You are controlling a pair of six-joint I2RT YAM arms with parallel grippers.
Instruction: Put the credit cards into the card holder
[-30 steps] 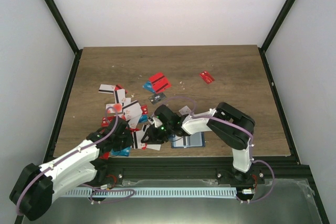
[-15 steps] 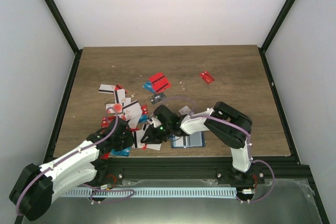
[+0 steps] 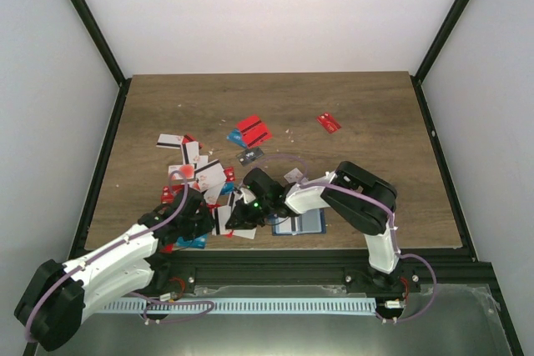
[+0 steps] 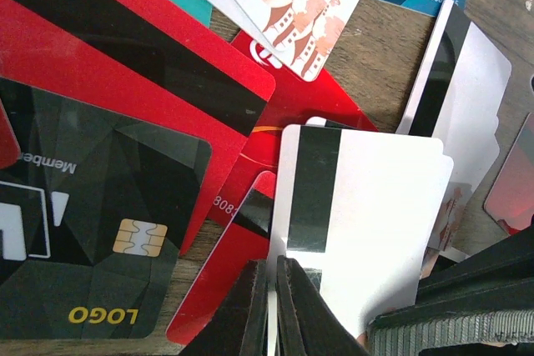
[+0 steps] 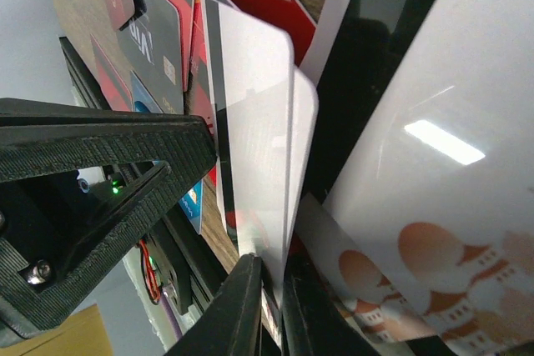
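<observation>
Credit cards lie in a heap at the table's front left, among them a dark grey chip card and red striped cards. My left gripper is shut on the near edge of a white card with a black stripe. My right gripper faces it from the other side, its jaws closed on the white card. From above, the left gripper and right gripper almost meet over the heap. The navy card holder lies flat just right of them, partly under the right arm.
More cards are strewn further back: a red pair, a lone red one, a white one and a dark grey one. The table's front edge runs just in front of the heap. Black frame posts stand at both sides.
The right gripper's jaws have closed onto the white card, and its arm has edged slightly left. The left gripper has held still, shut on the same card.
</observation>
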